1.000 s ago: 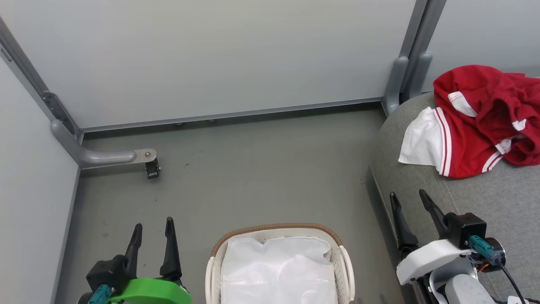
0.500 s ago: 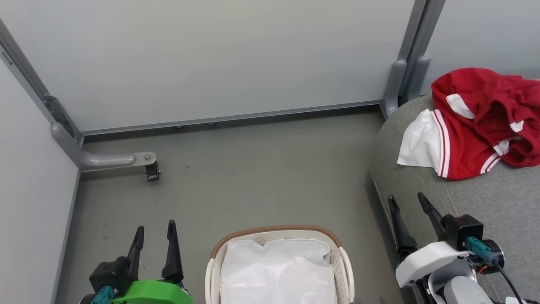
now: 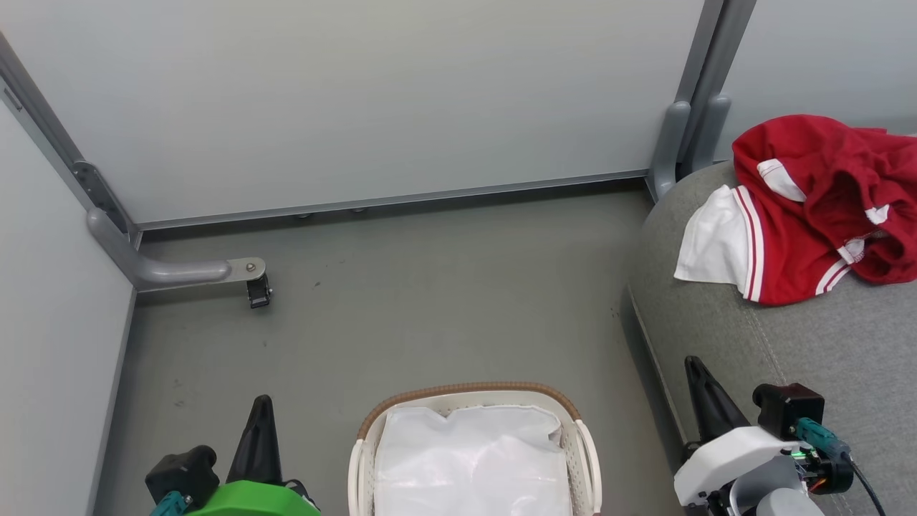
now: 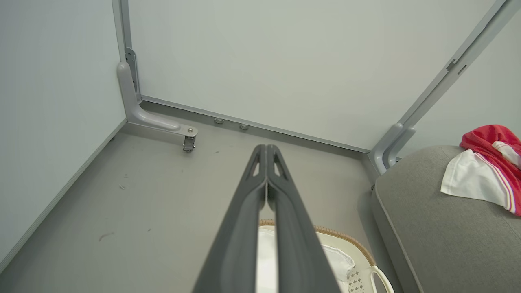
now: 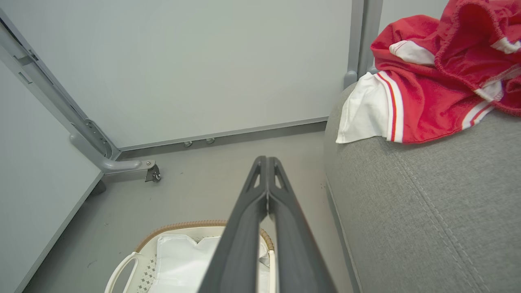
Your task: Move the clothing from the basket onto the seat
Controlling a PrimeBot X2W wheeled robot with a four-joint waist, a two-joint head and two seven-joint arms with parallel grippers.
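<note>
The left fingers [image 3: 259, 426] are pressed together along their length, tips meeting in a single dark point. Just to their right sits the white perforated laundry basket [image 3: 466, 389] with its brown woven rim, and a crumpled white liner sheet [image 3: 473, 459] lies inside it. In the left wrist view the closed left fingers [image 4: 265, 154] cross over the basket's far rim. Ahead of them grey floor [image 3: 430, 301] runs to a pale wall panel [image 3: 358, 93], and ahead to their left a grey bracket foot with a small caster [image 3: 251, 276] stands on the floor at the wall corner.

The right fingers [image 3: 698, 387] are likewise closed tight, tip against tip. They stand at the left edge of the grey woven sofa cushion [image 3: 824, 344], and the basket is down to their left. In the right wrist view the closed right fingers [image 5: 266, 162] point at the floor strip between the basket [image 5: 183, 226] and the cushion's rounded side [image 5: 407, 203]. That side rises just to their right.

The red garments [image 3: 809, 215], with a white panel and red-white stripe trim, lie bunched on the cushion, ahead and to the right of the right fingers and well apart from them. The cushion's stitched seam and rounded edge lie between. A grey upright post [image 3: 680, 136] stands at the cushion's far corner, left of the clothing.
</note>
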